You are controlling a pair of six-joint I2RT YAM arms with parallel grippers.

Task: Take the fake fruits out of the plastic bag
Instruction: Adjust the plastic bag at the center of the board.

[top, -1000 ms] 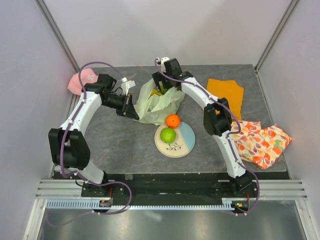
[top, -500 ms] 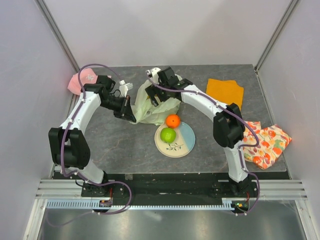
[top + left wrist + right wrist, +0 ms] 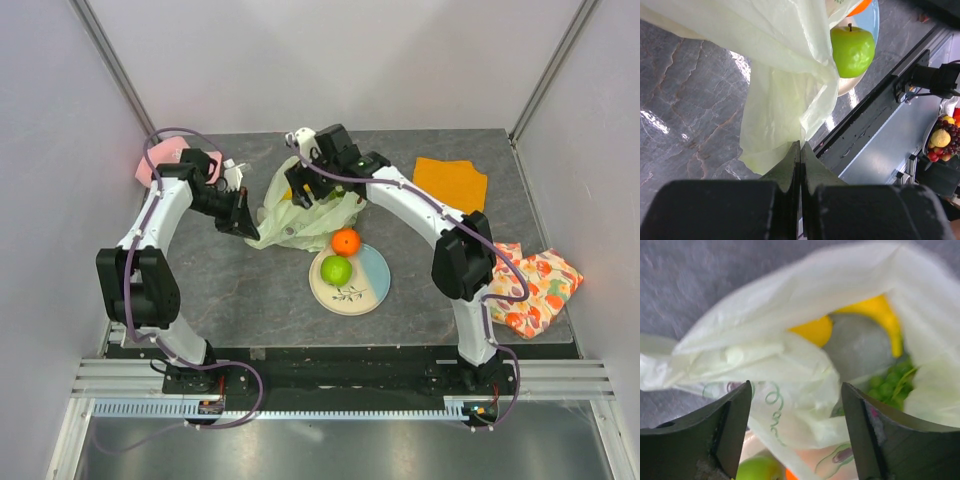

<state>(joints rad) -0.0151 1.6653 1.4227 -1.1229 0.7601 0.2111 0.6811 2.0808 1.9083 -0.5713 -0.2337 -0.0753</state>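
**Get past the film before closing**

From above: my left gripper (image 3: 243, 213) pinches an edge of the thin pale yellow-green plastic bag (image 3: 300, 218), and my right gripper (image 3: 303, 195) hangs over its mouth.

Left wrist: jaws together on film.

Right wrist: jaws apart. Just ahead, inside the bag, lies a glossy yellow plastic fruit (image 3: 812, 331), probably the banana. I should reach deep and clear of the film.

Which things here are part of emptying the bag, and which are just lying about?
Job: plastic bag, pinched by the left gripper; green apple and orange, out on the plate; yellow fruit inside the bag.
Lying about: orange cloth, flowered cloth, pink cap.
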